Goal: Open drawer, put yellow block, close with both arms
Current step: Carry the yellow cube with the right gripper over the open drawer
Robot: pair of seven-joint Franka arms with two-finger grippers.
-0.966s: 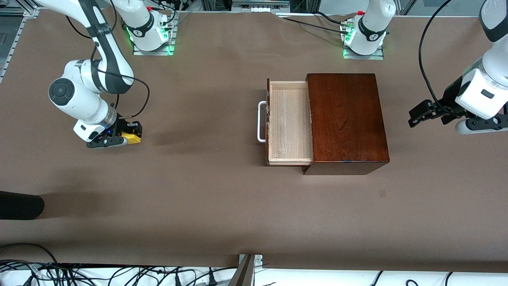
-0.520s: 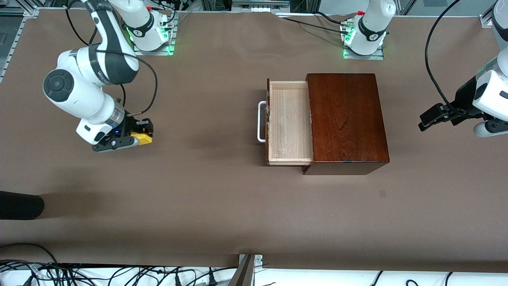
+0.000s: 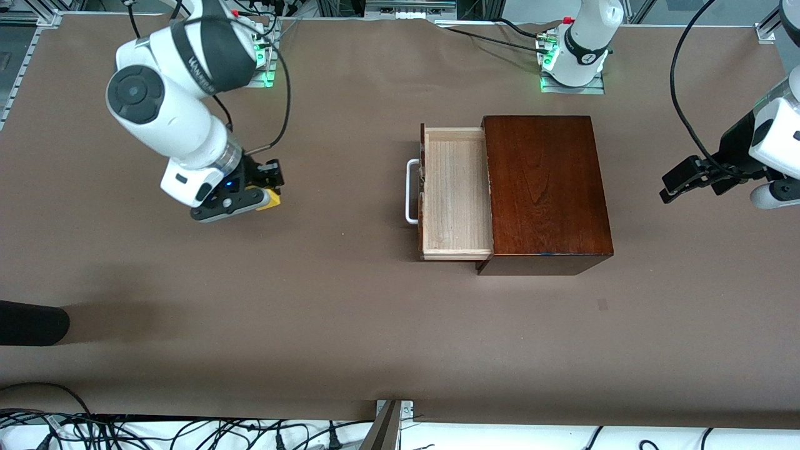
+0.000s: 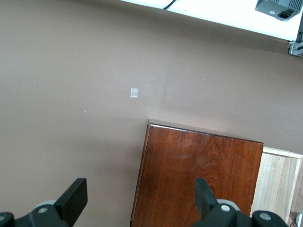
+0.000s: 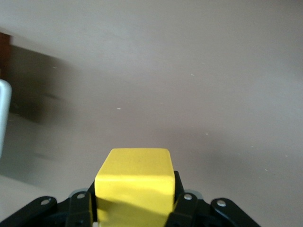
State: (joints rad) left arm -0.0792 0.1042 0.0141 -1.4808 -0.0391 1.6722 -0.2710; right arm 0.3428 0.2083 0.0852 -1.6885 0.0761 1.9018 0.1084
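Observation:
The drawer (image 3: 453,194) stands pulled out of the dark-brown wooden box (image 3: 544,187), its pale tray empty and its white bar handle (image 3: 410,190) toward the right arm's end. My right gripper (image 3: 261,194) is shut on the yellow block (image 3: 271,200) over bare tabletop, short of the handle. In the right wrist view the block (image 5: 134,179) fills the space between the black fingers (image 5: 187,208). My left gripper (image 3: 678,181) waits open and empty over the table at the left arm's end; its wrist view shows the box top (image 4: 199,179) and the tray (image 4: 279,189).
A black object (image 3: 31,322) juts in at the right arm's end, near the front edge. Cables (image 3: 156,431) run along the front edge. A small pale mark (image 3: 602,304) lies on the brown tabletop nearer the front camera than the box.
My right arm has swung toward the drawer, carrying the yellow block with it. The left gripper drew back slightly toward its end of the table, then held still.

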